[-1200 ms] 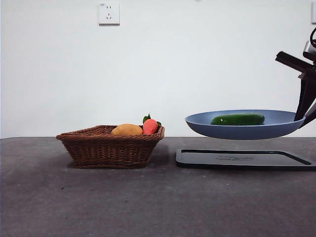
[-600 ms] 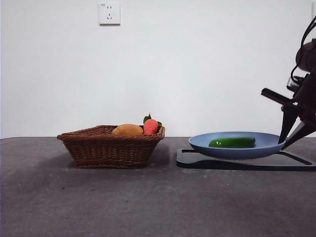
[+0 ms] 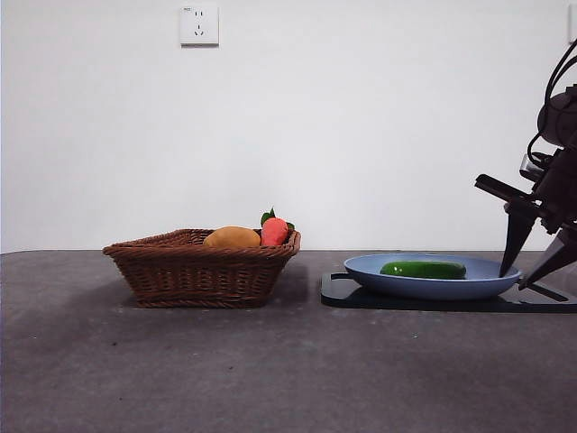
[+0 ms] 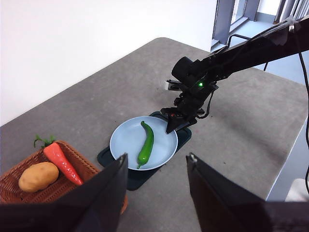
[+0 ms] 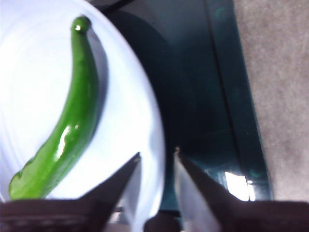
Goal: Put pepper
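Your pepper [image 3: 423, 269] is glossy, smooth, curved green, lying in the shallow blue plate [image 3: 361, 267] at the front view's lower right. Plate now sits on the flat dark tray [image 3: 338, 292]; half a second ago it hung just above it. Right gripper [image 3: 532, 262] at the plate's right rim, jaws a narrow gap astride the edge, looks released. Woven wicker basket [image 3: 194, 275], centre-left, holds a potato [image 3: 232, 237] and carrot [image 3: 274, 231]. Left gripper [image 4: 157, 166] waits high, jaws part open, empty.
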Motion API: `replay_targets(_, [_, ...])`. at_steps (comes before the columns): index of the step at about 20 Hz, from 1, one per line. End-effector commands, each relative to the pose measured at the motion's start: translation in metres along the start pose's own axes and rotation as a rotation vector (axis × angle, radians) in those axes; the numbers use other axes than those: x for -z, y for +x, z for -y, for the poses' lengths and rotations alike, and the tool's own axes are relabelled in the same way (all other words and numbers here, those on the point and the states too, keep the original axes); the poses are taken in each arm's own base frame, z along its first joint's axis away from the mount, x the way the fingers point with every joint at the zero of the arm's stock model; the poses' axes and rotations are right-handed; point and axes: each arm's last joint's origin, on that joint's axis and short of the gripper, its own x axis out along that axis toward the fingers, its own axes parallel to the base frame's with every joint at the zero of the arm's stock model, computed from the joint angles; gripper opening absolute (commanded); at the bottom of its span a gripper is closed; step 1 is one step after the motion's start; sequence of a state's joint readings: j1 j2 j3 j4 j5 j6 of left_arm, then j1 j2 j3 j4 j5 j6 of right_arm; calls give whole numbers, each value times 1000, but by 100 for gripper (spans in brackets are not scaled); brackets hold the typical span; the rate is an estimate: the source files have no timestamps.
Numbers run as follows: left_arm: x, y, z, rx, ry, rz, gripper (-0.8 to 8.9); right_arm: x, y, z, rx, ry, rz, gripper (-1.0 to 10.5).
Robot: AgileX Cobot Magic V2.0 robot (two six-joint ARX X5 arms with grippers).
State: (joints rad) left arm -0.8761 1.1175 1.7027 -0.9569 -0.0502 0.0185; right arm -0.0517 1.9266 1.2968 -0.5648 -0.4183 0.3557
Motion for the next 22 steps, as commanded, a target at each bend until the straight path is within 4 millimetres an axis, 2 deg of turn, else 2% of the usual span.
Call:
replay_targets(1, [-2, -1, 0, -10, 4, -8, 221, -5, -3, -2, 0, -24, 20, 172])
replay_targets(3, [2, -1, -1, -70, 12, -42, 221, -6, -23, -9, -12, -47, 67, 172])
replay_targets(5, [5, -2, -3, -131, 21, -79, 221, 0, -52, -22, -25, -96, 111, 172])
replay_targets(8, [8, 0, -4, -176, 31, -118, 220, 19, -103, -45, -50, -214, 168, 172])
replay_targets(12, [9, -1, -4, -176, 34, -130, 219, 79, -171, -83, -89, -423, 184, 170])
replay_targets(15, [10, 0, -4, -175, 38, -139, 219, 130, -208, -100, -132, -544, 168, 170])
replay_targets(18, [12, 1, -4, -170, 42, -166, 219, 172, -235, -105, -179, -628, 143, 168])
replay_targets(22, [17, 6, -3, -165, 46, -236, 204, 204, -252, -101, -199, -673, 87, 148])
